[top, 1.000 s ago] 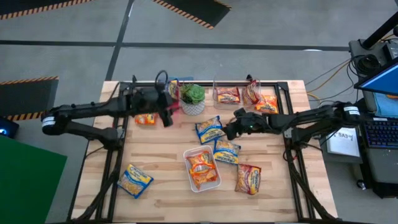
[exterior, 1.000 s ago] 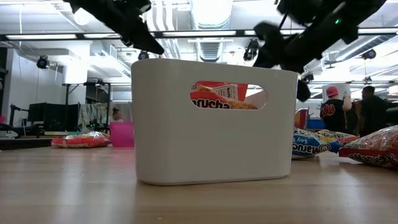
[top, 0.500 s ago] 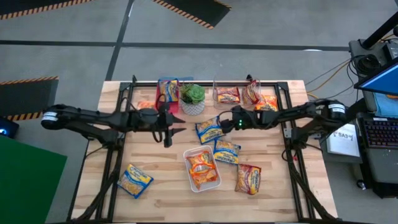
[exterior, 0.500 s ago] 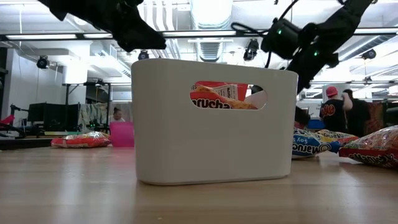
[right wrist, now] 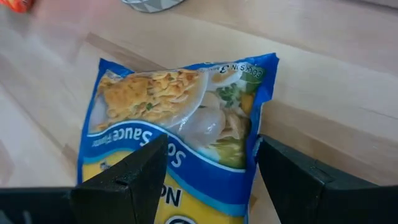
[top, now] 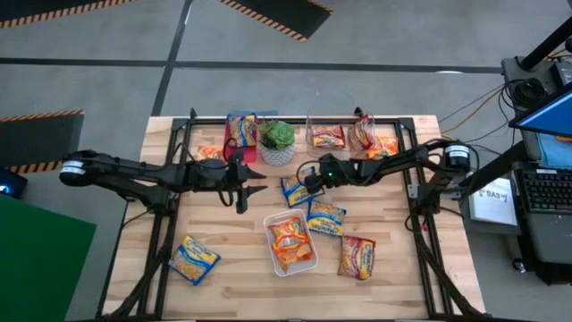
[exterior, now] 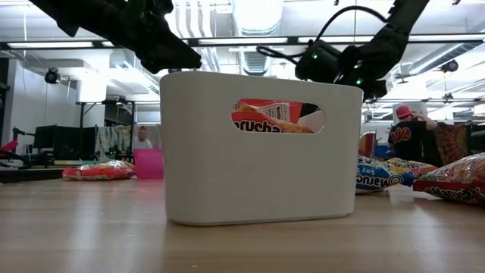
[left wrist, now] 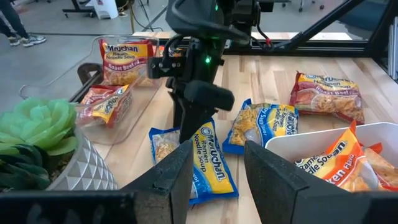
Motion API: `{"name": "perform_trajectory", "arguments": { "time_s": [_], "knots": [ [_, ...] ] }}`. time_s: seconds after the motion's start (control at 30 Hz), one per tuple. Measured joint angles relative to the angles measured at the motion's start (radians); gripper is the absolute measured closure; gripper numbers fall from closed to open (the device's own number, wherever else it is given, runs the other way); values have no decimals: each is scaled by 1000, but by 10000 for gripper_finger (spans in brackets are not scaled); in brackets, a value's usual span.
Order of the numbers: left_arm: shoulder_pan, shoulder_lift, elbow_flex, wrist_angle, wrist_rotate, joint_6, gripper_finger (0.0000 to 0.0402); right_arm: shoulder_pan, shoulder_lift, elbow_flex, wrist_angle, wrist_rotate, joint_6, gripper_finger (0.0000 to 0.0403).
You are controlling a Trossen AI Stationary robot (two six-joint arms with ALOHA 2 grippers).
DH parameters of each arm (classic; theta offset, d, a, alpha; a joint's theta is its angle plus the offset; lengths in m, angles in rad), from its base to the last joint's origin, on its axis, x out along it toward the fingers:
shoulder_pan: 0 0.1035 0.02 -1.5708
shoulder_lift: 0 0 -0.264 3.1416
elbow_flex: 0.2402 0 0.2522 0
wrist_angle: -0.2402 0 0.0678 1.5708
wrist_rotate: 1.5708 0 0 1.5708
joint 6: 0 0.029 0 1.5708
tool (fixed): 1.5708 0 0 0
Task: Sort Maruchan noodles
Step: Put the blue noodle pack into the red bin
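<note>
Maruchan noodle packets lie scattered on the wooden table. A blue-edged packet (top: 298,190) lies flat at the table's middle. My right gripper (top: 308,180) hangs open just above it, pointing down at a slant; its fingers (right wrist: 134,177) straddle the packet (right wrist: 177,118), and I see no touch. To the packet's left my left gripper (top: 255,185) hovers open and empty, facing it (left wrist: 208,165). A second blue packet (top: 326,217) and a red one (top: 357,257) lie nearer the front. Another packet (top: 194,259) lies at the front left.
A white bin (top: 305,266) with orange packets stands near the front middle. At the far edge stand a pink bin (top: 241,130) with a packet, a potted plant (top: 277,139) and a clear bin (top: 327,136) with red packets. More packets (top: 382,148) lie at the far right, and an orange one (top: 207,152) at the far left.
My right gripper has moved toward the table's left and down, from beside the blue packet to just over it, still open. My left gripper has swung from the far bins toward the table's middle and sunk a little, then stayed still.
</note>
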Motion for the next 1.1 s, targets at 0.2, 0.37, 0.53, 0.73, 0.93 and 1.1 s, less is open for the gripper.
{"name": "perform_trajectory", "arguments": {
  "time_s": [0.2, 0.37, 0.53, 0.73, 0.93, 1.1],
  "knots": [
    [0, 0, 0, 6, 0, -7, 276, 0, 47, 20, 10, 1, 0, 181],
    [0, 1, 0, 20, 0, -7, 276, 0, 53, 20, 9, 4, -1, 231],
    [0, 1, 0, 71, 0, -7, 276, 3, 54, 19, 35, 7, -42, 307],
    [0, 1, 0, 166, 0, -36, 276, 7, 49, 18, 137, 9, -135, 380],
    [0, 0, 0, 247, 0, -60, 276, 11, 16, 17, 228, 12, -240, 381],
    [0, 0, 0, 293, 0, -80, 276, 25, -42, 17, 292, 8, -344, 382]
  ]
}}
